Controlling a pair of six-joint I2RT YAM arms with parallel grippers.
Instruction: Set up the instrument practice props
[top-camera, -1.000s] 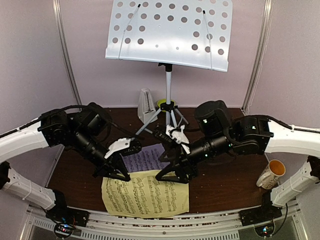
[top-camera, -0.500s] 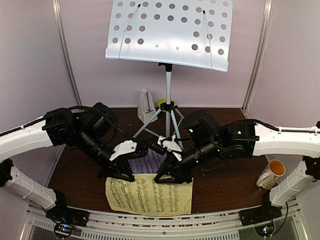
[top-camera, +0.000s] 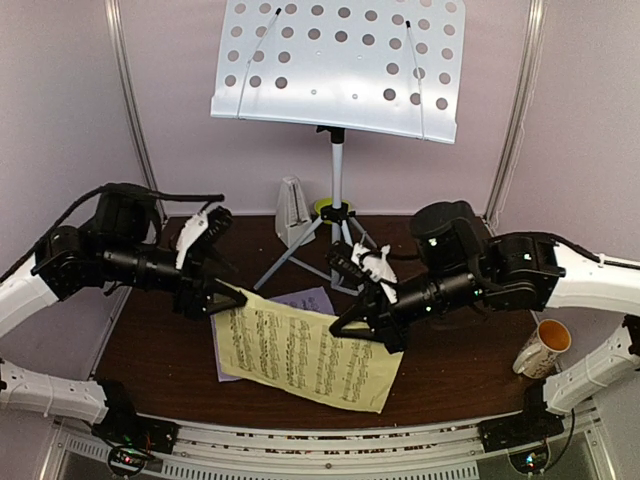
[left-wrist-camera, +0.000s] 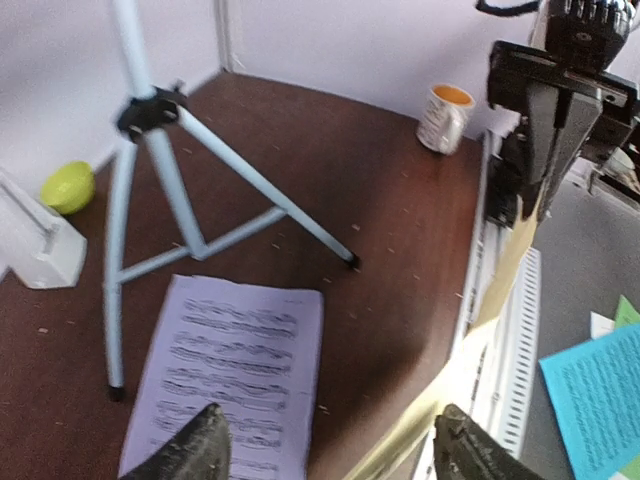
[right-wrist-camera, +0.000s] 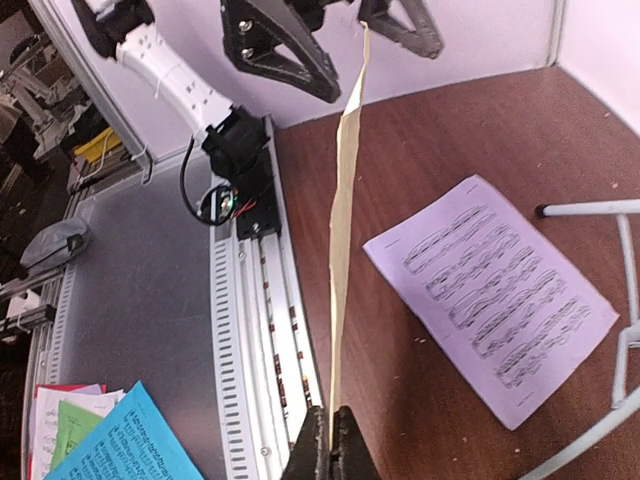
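Grips the yellow sheet of music (top-camera: 300, 350) by its right end in the right pincer (right-wrist-camera: 328, 440), pressed fully together on the paper's edge. Has the left pincer (left-wrist-camera: 335, 450) spread wide at the sheet's opposite end, a finger on either side of the paper and, so far as can be judged, pinching nothing. Carries the sheet off the worktop (top-camera: 450, 370) at the near side, long axis running from one pincer to the other, left to right, with the left end somewhat higher in the overhead view; cannot tell whether the low near corner touches the wood. Looks, then, like a one-armed carry from here, with a hold on the right side only. Needs to reach the white perforated music stand (top-camera: 340, 65), up and away toward the back wall from the closed pincer, its desk well above the sheet and about midway between the two arms, atop the grey tripod (left-wrist-camera: 160, 190). Calls, probably, for lifting the paper and bringing its long axis level with the desk's lower lip; risks the free left end drooping or curling, being thin paper held at one edge. Shows the lilac sheet (left-wrist-camera: 225, 385) flat on the wood, partly under the yellow one and beside a tripod foot, and the small white metronome (top-camera: 292, 210) upright at the back, just left of the tripod.
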